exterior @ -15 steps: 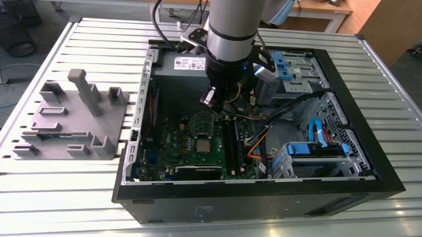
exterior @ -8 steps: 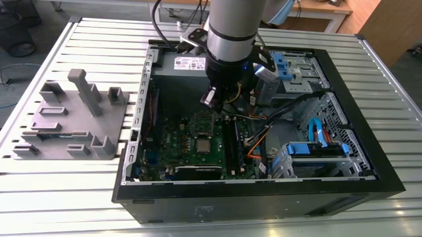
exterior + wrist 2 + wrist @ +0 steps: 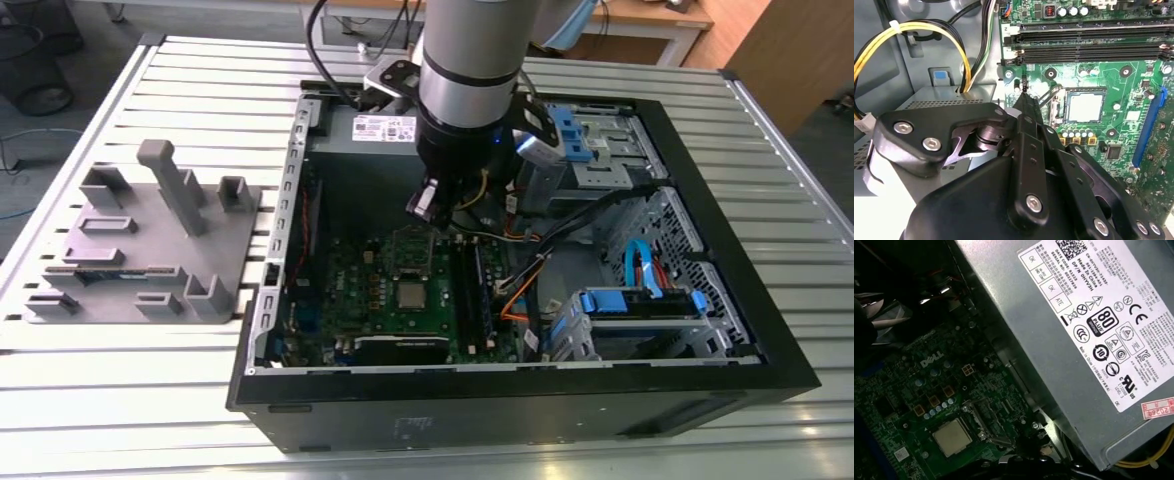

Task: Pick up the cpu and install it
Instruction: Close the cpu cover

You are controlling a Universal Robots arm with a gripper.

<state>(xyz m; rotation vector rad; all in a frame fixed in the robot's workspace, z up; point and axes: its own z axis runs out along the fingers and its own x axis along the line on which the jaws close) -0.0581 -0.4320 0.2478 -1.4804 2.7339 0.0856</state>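
Silver ribbed metal table [image 3: 120, 400], open black computer case [image 3: 534, 410], small shiny square cpu [image 3: 411, 295] in green board [image 3: 360, 300], black gripper [image 3: 1025, 92] closed, empty, above.

Silver cpu [image 3: 1085, 106], green motherboard [image 3: 1134, 75]

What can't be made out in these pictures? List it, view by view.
- Exterior view: the cpu is too small to tell whether it is latched.
- Second wrist view: the pincer covers part of the motherboard.
- First wrist view: the power supply hides the motherboard's edge.
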